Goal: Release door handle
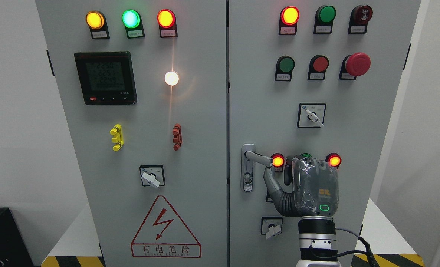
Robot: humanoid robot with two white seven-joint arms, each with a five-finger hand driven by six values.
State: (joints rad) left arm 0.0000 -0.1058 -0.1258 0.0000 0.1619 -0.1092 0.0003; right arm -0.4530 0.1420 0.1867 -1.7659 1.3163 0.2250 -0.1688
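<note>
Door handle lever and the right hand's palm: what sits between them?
In the head view, a lit red lamp sits between the door handle and the right hand, whose thumb reaches the lever's end.

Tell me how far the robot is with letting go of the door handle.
Done: the door handle sticks out sideways from its plate. In hand: the right hand is beside it, thumb touching the lever's end. Left: pull the hand clear of the cabinet. The left hand is not visible.

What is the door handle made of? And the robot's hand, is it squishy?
The door handle looks like silvery metal: grey and slightly shiny. The right hand seems hard grey plastic under a clear, crinkly wrap that glints; its thumb base looks like ribbed rubber, so perhaps only bendy there.
</note>
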